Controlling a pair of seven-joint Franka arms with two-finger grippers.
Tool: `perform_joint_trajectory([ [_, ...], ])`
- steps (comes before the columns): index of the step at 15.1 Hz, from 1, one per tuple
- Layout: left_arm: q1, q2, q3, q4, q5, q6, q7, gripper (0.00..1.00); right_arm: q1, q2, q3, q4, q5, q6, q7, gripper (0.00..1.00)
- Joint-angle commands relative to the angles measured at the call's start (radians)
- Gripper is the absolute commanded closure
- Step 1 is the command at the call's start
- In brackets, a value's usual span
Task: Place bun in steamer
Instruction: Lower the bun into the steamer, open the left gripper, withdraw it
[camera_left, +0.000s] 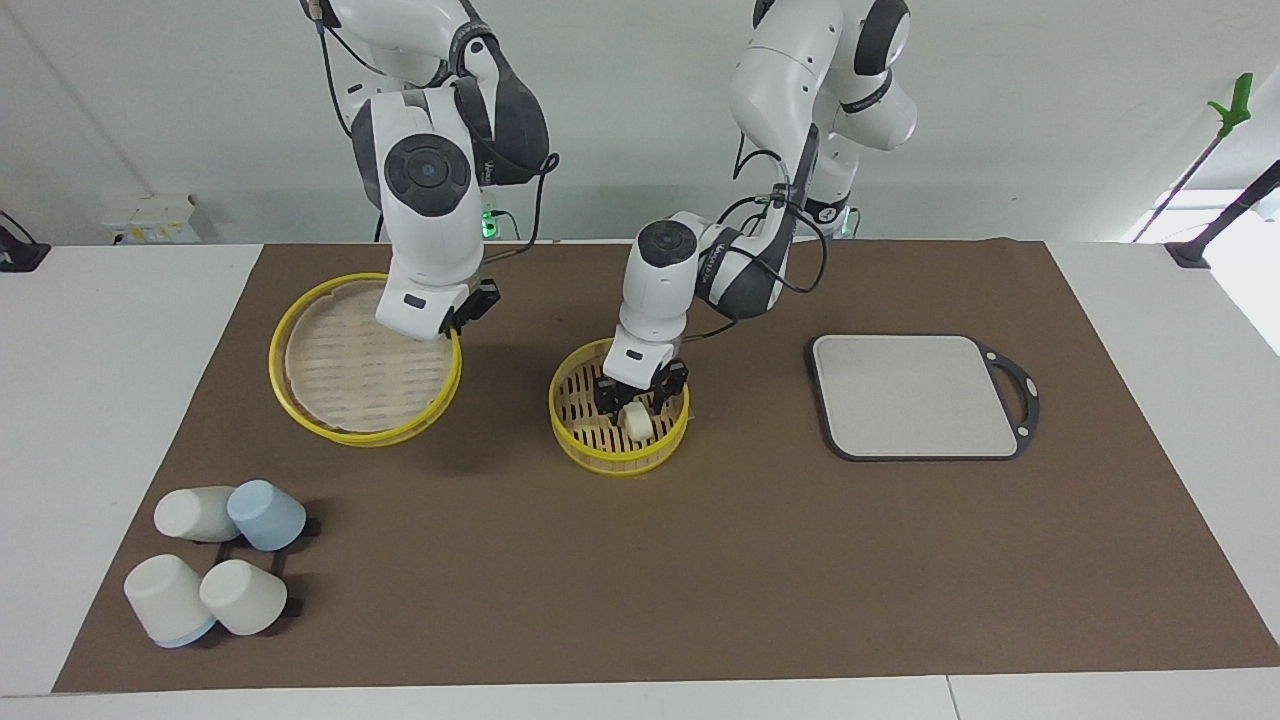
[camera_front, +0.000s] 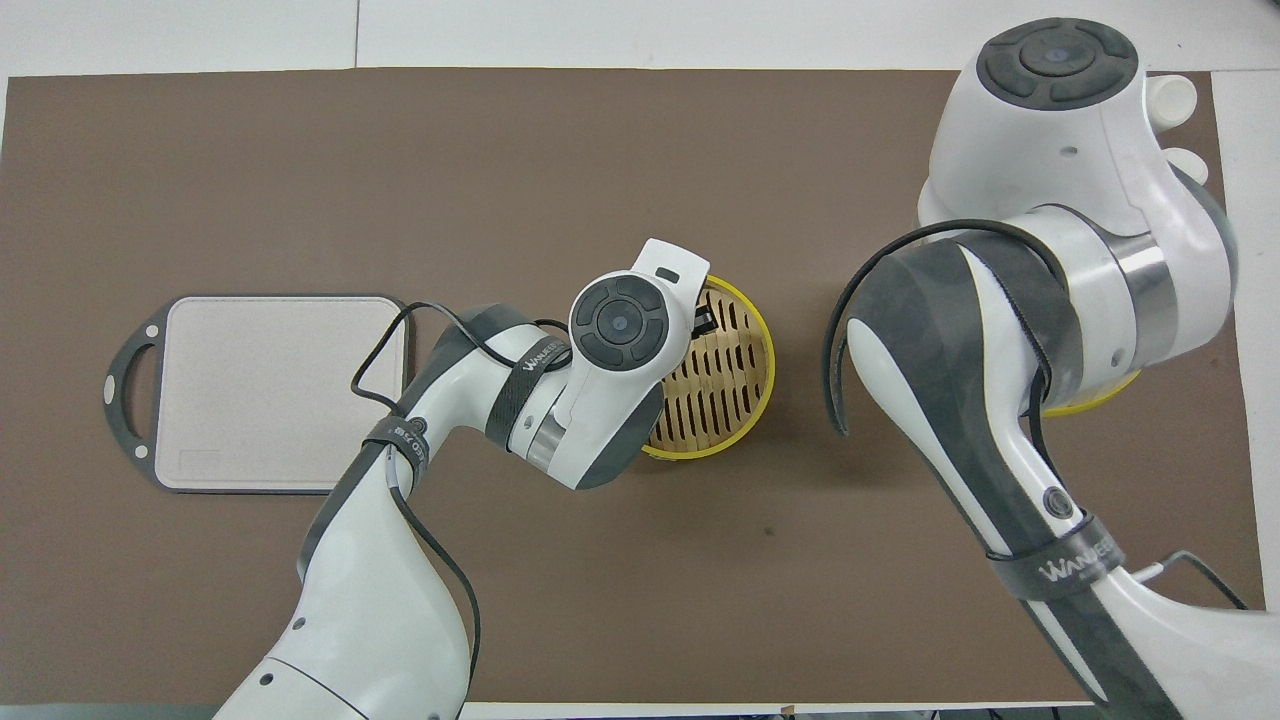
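Nearest your facing camera lie four cups (camera_left: 215, 570), tipped on their sides in a cluster at the right arm's end of the table, three white and one pale blue, farther from the robots than everything else on the brown mat (camera_left: 700, 560). Look toward the middle and you find the steamer (camera_left: 619, 407), its yellow rim and slatted base open to view. The left gripper (camera_left: 638, 398) is down inside it, and you can see the bun (camera_left: 637, 421) between its dark fingers, low over the slats; whether the bun already rests on the base you cannot tell. The jaws stand wide, letting go of the bun. From overhead, the left arm's wrist covers the part of the steamer (camera_front: 725, 375) toward the left arm's end of the table and hides the bun. The steamer's lid (camera_left: 365, 362) lies flat beside the basket, toward the right arm's end, and the right gripper (camera_left: 455, 320) hangs over its rim; its jaws stand nearly closed. The grey board (camera_left: 915, 396) sits well apart toward the left arm's end of the table, with nothing on it.
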Motion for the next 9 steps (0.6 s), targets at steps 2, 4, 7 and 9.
perform_joint_trajectory([
  [2, 0.013, -0.087, 0.015, -0.014, 0.02, -0.116, 0.008, 0.0, -0.001, -0.032, 0.007, -0.025, -0.007, -0.007, 0.008, 1.0],
  [4, 0.102, -0.186, 0.015, -0.014, 0.019, -0.246, 0.069, 0.0, 0.0, -0.032, 0.007, -0.025, -0.006, -0.007, 0.008, 1.0],
  [7, 0.252, -0.301, 0.015, -0.004, 0.009, -0.4, 0.193, 0.0, 0.0, -0.032, 0.007, -0.028, 0.0, 0.016, 0.027, 1.0],
  [9, 0.354, -0.355, 0.016, -0.004, 0.009, -0.473, 0.303, 0.0, 0.012, -0.029, 0.01, -0.029, 0.098, 0.123, 0.077, 1.0],
])
